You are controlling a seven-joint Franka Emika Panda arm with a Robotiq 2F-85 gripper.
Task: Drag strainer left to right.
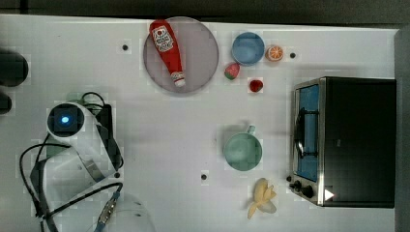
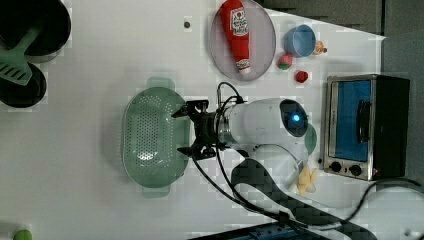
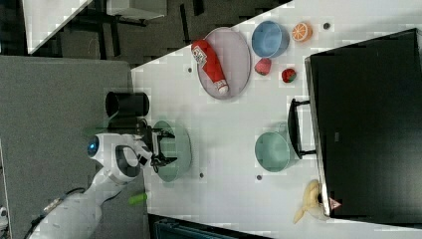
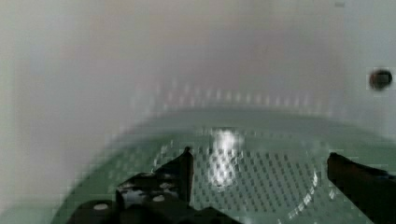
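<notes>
wide-spread gripper (image 2: 181, 131) fingers hang over the strainer's (image 2: 150, 137) rim, nearest the arm.

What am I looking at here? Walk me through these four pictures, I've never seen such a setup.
It is one white robot arm working at a white table. Three cameras look at the scene from off the arm; the fourth sits on its wrist. The gripper, the arm's two-fingered hand, is open and holds nothing; it sits over the mint-green strainer. Also on the table: a ketchup bottle on a plate, a blue bowl, a green mug, a banana, small toy fruits, and a toaster oven.
</notes>
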